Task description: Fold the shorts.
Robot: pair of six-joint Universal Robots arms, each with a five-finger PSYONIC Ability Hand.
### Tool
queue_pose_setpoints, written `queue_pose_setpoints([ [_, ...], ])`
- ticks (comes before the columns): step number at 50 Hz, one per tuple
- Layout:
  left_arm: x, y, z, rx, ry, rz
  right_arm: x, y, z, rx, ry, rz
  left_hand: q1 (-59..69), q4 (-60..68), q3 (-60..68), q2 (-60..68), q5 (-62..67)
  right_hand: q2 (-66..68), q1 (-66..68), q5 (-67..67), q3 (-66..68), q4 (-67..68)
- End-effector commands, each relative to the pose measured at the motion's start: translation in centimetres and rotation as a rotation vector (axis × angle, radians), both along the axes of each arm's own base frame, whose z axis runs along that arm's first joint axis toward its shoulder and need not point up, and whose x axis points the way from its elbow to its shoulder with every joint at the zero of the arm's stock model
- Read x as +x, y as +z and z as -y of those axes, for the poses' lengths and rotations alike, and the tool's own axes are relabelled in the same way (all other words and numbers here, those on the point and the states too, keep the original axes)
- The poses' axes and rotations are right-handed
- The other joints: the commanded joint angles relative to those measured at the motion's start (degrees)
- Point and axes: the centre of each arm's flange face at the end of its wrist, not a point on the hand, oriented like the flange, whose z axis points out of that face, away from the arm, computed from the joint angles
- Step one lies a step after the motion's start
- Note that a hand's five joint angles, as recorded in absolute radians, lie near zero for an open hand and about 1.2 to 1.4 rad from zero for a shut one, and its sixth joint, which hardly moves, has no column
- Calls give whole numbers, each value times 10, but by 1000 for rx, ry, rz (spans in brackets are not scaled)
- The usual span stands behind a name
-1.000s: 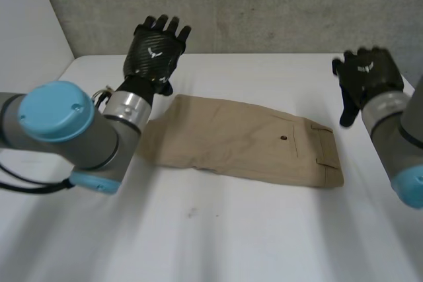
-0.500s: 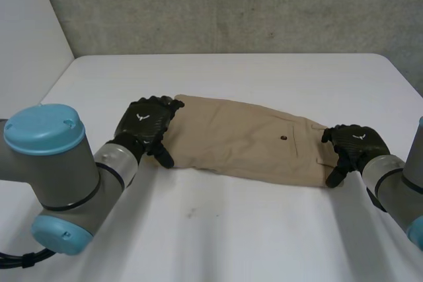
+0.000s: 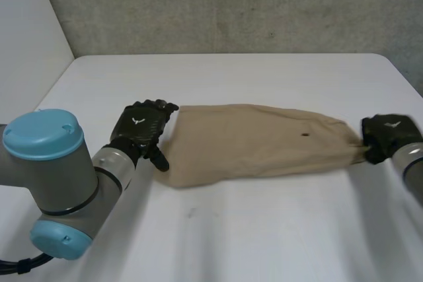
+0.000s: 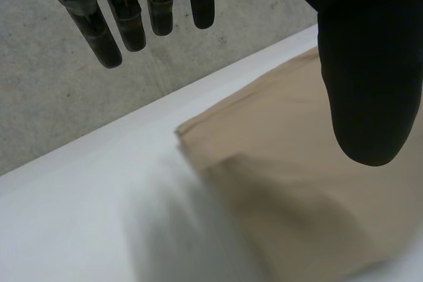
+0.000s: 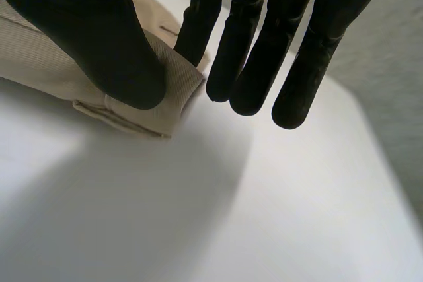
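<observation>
1. Khaki shorts (image 3: 258,140) are lying across the table (image 3: 264,232); probably soft and light, best gripped at corners.
2. Right hand (image 3: 388,135) is pinching their right end, thumb against finger.
3. Left hand (image 3: 141,130) is hovering at the left end, fingers straight and spread.

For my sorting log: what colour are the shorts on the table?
Plain tan, with no pattern; the head view shows the shorts best.

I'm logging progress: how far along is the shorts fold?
Done: the shorts lie flat in a long strip on the table. In hand: the right hand pinches one end corner; the left hand sits open at the other end. Left: no end-to-end fold shows yet.
</observation>
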Motion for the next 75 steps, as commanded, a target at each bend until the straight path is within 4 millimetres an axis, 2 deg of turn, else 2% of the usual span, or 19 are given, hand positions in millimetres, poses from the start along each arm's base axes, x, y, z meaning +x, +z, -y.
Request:
queue_pose_setpoints([
  [1, 5, 3, 2, -5, 14, -2, -28, 25, 13, -86, -6, -247, -4, -10, -15, -9, -19, 126, 281, 162, 124, 119],
  [7, 7, 5, 2, -10, 19, -5, -6, 53, 15, -159, 45, -353, -6, -11, -16, -11, -21, 126, 281, 162, 124, 119],
  [9, 6, 6, 2, -13, 19, -6, 43, 73, 3, -245, 166, -309, -6, -11, -16, -11, -21, 126, 281, 162, 124, 119],
  [12, 7, 6, 1, -10, 19, -5, 66, 83, -6, -286, 223, -285, -6, -11, -16, -11, -21, 126, 281, 162, 124, 119],
  [13, 7, 6, 1, -11, 18, -4, 97, 90, -22, -320, 319, -263, -6, -11, -16, -11, -21, 126, 281, 162, 124, 119],
  [16, 7, 6, 1, -12, 19, -6, 135, 82, -46, -315, 482, -245, -6, -11, -16, -11, -21, 126, 281, 162, 124, 119],
  [20, 8, 10, 0, -21, 20, -8, 205, 45, -109, -268, 875, -235, -6, -11, -16, -11, -21, 126, 281, 162, 124, 119],
  [23, 8, 10, 0, -21, 20, -10, 224, 18, -137, -212, 1041, -255, -6, -11, -16, -11, -21, 126, 281, 162, 124, 119],
  [28, 8, 11, 0, -23, 21, -10, 231, -8, -142, -166, 1087, -333, -7, -13, -18, -12, -22, 122, 277, 158, 120, 115],
  [30, 9, 12, 2, -27, 24, -12, 233, -2, -133, -193, 1050, -340, -7, -13, -18, -12, -22, -233, -78, -196, -235, -240],
  [32, 9, 15, 5, -38, 26, -17, 232, 0, -129, -199, 1028, -339, -7, -13, -18, -12, -22, -320, -165, -284, -322, -327],
  [36, 5, 25, 12, -79, 26, -39, 231, 36, -116, -278, 916, -232, -6, -11, -17, -11, -21, -500, -345, -464, -503, -508],
  [37, 4, 29, 14, -92, 25, -47, 226, 69, -114, -315, 852, -99, -4, -10, -15, -9, -19, -574, -419, -538, -576, -581],
  [39, 1, 36, 18, -116, 25, -61, 220, 85, -110, -310, 806, -5, -4, -10, -15, -9, -19, -574, -419, -538, -576, -581],
  [47, -45, 66, 18, -194, -75, -160, 166, 111, -62, -173, 520, 328, 8, 2, -3, 3, -7, -574, -419, -538, -576, -581],
  [53, -87, 61, 6, -170, -179, -193, 136, 101, -39, -84, 377, 388, 15, 9, 4, 10, 0, -574, -419, -538, -576, -581],
  [61, -113, 26, 18, -98, -205, -152, 134, 75, -31, -3, 356, 362, 41, 36, 31, 36, 26, -574, -419, -538, -576, -581],
  [68, -105, -26, 12, 94, -183, -15, 140, 27, -27, 142, 348, 322, 50, 44, 39, 45, 35, -574, -419, -538, -576, -581],
  [75, -82, -54, 7, 178, -58, 108, 139, -12, -24, 232, 355, 203, 45, 39, 34, 40, 30, -574, -419, -538, -576, -581],
])
